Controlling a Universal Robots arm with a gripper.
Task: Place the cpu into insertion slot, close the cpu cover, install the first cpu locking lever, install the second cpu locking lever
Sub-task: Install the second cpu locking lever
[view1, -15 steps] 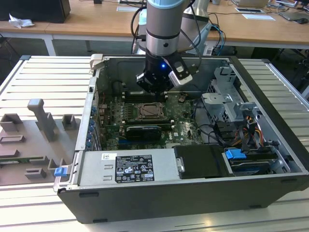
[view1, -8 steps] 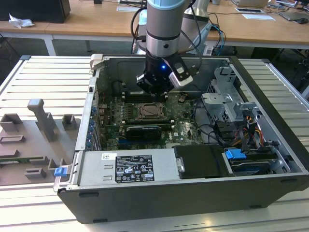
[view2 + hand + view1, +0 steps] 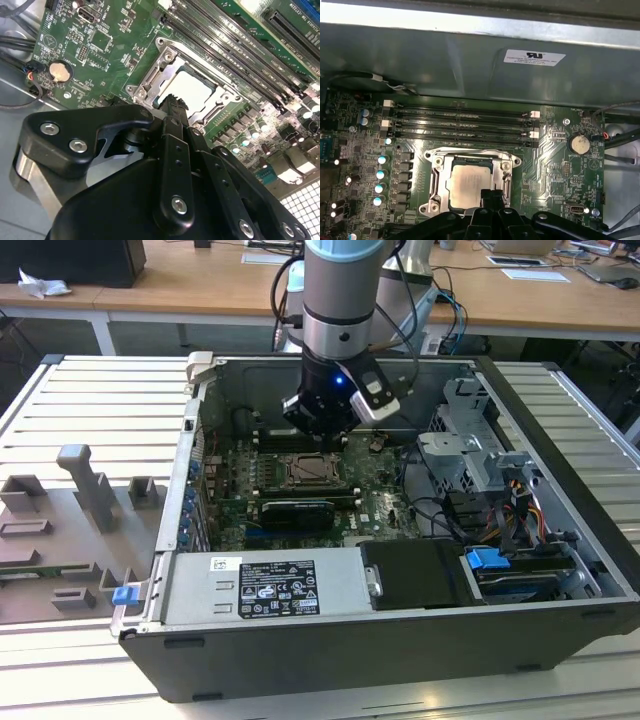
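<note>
The cpu [image 3: 469,184] [image 3: 192,86] lies flat in the insertion slot [image 3: 309,472] on the green board, its pale metal top showing. Over it the cpu cover [image 3: 472,159] [image 3: 165,60] lies flat, framing the chip through its square window. My gripper [image 3: 490,195] [image 3: 172,101] [image 3: 320,436] hangs just above the socket's edge, at one side of the chip. Its fingertips are pressed together and hold nothing. How the locking levers along the socket's sides stand is not clear.
Long black memory slots [image 3: 460,122] run beside the socket, with a coin battery [image 3: 580,145] and upright capacitors [image 3: 381,174] nearby. A black card [image 3: 295,510], the power supply [image 3: 265,590], the drive cage [image 3: 470,445] and cables crowd the case. A grey fixture plate [image 3: 80,525] lies outside.
</note>
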